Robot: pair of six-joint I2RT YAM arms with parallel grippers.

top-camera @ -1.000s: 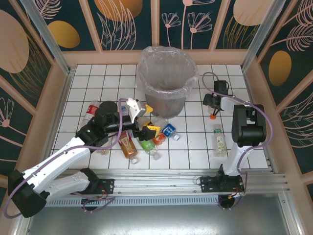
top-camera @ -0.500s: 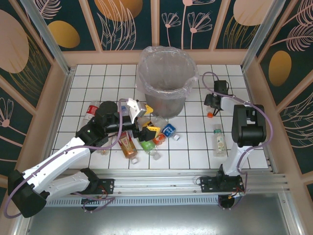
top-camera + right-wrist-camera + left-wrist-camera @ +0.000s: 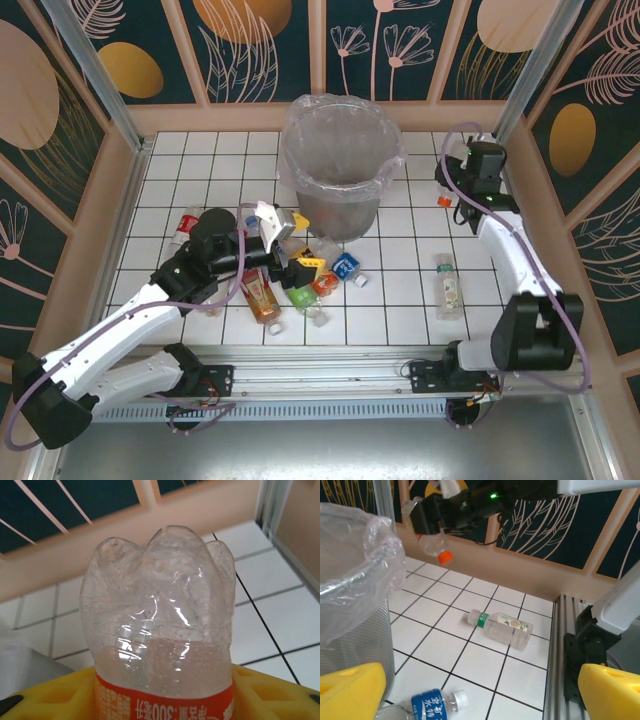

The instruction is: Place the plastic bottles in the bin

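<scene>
Setting: white tiled table (image 3: 400, 305) with dark grout, walled by dark leaf-patterned panels (image 3: 260, 40) in wood frames.
Right claw: the right gripper (image 3: 450, 186) is clamped on the orange-capped bottle (image 3: 160, 620), its yellow pads on either side of the orange label.
Held bottle: clear, hanging cap-down above the tiles, to the right of the bin (image 3: 345, 205) and outside it.
Left claw: the left gripper (image 3: 305, 243) is spread wide with nothing between its pads, hovering over the bottle cluster just near of the bin.
Bin: grey, lined with a clear bag, at the far middle of the table.
Loose bottles: the blue-labelled bottle (image 3: 347, 267), green-labelled bottle (image 3: 303, 297) and brown-labelled bottle (image 3: 262, 298) lie together near the bin; the green-capped bottle (image 3: 447, 285) lies on its side at the right, well apart.
</scene>
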